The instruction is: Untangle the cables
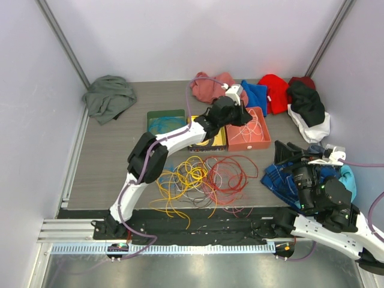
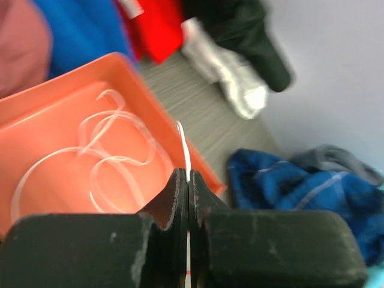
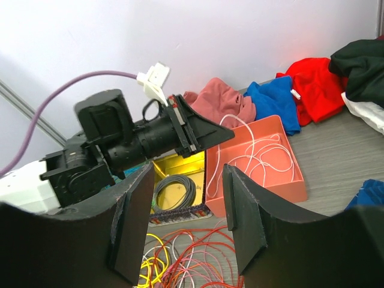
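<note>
L gripper [image 2: 188, 180] is pinching a white cable [image 2: 184, 147] tight over the orange tray [image 2: 36, 105], w/ the rest of that cable lying looped inside. R gripper [image 3: 183, 210] is hanging w/ jaws apart, gripping nothing. Other cables [image 1: 198, 177] are lying tangled mid-table [image 1: 114, 162], in front of the trays.

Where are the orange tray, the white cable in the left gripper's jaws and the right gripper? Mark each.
orange tray [image 3: 264, 198], right wrist view, its near wall.
white cable [image 2: 185, 150], left wrist view, strand just above the left gripper [image 2: 188, 180].
right gripper [image 3: 187, 180], right wrist view, midway between its open fingertips.
</note>
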### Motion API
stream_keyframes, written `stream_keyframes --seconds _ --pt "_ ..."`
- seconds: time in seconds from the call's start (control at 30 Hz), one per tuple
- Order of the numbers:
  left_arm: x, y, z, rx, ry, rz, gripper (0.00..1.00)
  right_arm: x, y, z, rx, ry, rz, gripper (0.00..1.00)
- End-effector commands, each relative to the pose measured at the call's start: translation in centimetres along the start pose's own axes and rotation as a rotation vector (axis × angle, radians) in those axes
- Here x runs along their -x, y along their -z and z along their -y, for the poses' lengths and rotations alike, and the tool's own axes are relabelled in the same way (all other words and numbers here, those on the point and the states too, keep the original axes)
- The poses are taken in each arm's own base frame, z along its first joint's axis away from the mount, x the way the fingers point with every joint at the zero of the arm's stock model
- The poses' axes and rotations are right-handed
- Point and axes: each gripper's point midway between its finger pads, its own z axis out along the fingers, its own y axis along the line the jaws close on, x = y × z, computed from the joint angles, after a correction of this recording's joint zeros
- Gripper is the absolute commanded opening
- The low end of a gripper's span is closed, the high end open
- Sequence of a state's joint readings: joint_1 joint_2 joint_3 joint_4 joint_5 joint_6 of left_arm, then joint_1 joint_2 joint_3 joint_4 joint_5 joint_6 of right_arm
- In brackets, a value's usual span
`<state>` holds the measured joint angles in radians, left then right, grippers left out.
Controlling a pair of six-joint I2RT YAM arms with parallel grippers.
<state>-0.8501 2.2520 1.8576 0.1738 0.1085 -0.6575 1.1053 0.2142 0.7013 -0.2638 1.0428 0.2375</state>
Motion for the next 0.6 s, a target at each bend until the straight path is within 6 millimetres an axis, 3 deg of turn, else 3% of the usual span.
stream_keyframes --seconds 0.0,0.1,0.13,0.23,0.27,0.3,0.33,0.37,0.43,0.47,0.53,0.57 --pt "-1.2 -0.7 -3.1 0.103 0.015 -0.065 0.0 1.3 -0.1 0.0 -0.021 -0.018 0.02 0.57" --pt "-2.7 -0.9 -4.1 0.143 -0.002 -0.146 0.21 1.2 -0.2 -0.2 -0.022 -0.008 0.014 0.57" --pt "-2.8 -0.9 -4.1 0.146 -0.005 -0.16 0.48 1.1 -0.3 -0.3 -0.022 -0.006 0.012 0.57" --pt "-3.0 0.0 -4.9 0.193 -0.033 -0.165 0.7 1.1 -0.3 -0.6 -0.016 -0.012 0.01 0.57" --pt "-0.9 1.0 -3.7 0.185 -0.048 -0.121 0.88 1.2 -0.3 -0.6 -0.017 -0.016 0.012 0.57" --pt "0.2 1.4 -3.4 0.18 -0.068 -0.084 0.96 1.2 -0.4 -0.7 -0.015 -0.021 0.01 0.57" --pt "0.8 2.2 -3.9 0.215 -0.083 -0.058 1.0 1.0 -0.4 -0.9 -0.009 -0.02 0.007 0.57" --pt "3.2 3.5 -2.4 0.201 -0.096 -0.007 1.0 1.0 -0.5 -1.0 -0.006 -0.022 0.006 0.57" --pt "5.4 5.1 -1.5 0.211 -0.122 0.049 1.0 0.7 -0.6 -1.5 0.001 -0.022 -0.002 0.57" --pt "8.2 7.0 0.5 0.19 -0.13 0.109 1.0 0.7 -0.7 -1.6 0.002 -0.019 -0.004 0.57" --pt "9.7 8.9 1.4 0.185 -0.143 0.16 1.0 0.2 -0.8 -2.0 0.01 -0.014 -0.016 0.57" --pt "12.1 11.6 3.3 0.176 -0.15 0.223 1.0 -0.1 -0.9 -2.1 0.01 -0.01 -0.021 0.56"
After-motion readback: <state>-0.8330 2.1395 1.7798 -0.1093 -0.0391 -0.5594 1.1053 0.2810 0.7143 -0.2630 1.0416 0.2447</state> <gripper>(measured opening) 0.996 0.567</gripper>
